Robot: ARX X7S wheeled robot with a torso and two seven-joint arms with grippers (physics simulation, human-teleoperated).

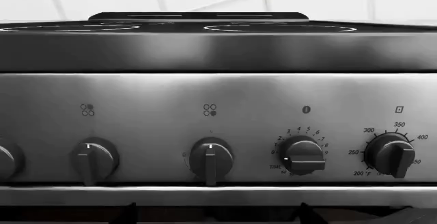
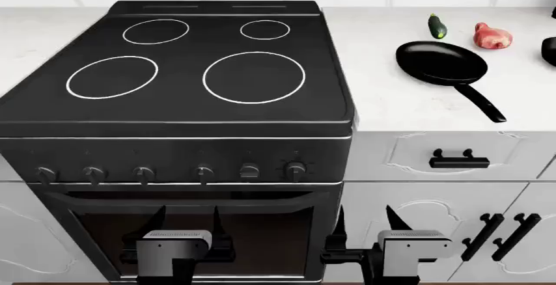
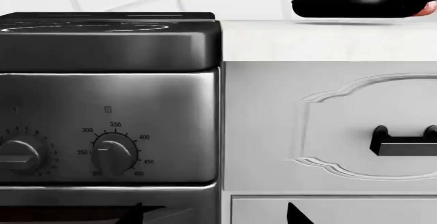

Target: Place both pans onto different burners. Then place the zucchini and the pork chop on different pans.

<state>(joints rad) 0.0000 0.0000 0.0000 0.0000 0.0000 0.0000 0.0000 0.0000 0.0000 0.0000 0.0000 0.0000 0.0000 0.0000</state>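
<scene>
The shallow black pan [image 2: 441, 62] with a long thin handle lies on the white counter right of the stove; it also shows in the right wrist view [image 3: 348, 5]. The deeper pan [image 2: 549, 49] is cut off at the right edge. The zucchini [image 2: 437, 26] and pork chop [image 2: 491, 36] lie behind the shallow pan. The two larger burners [image 2: 111, 77] [image 2: 254, 77] are bare at the cooktop's front. My left gripper [image 2: 187, 218] [image 1: 217, 209] and right gripper [image 2: 364, 217] [image 3: 214, 211] are open and empty, low in front of the oven and the cabinet right of it, far below the counter.
Two smaller rings [image 2: 156, 31] [image 2: 265, 29] sit at the cooktop's back. The stove's steel front carries a row of knobs [image 1: 211, 158]. White cabinet drawers with black handles [image 2: 459, 161] are right of the oven. A tiled wall stands behind.
</scene>
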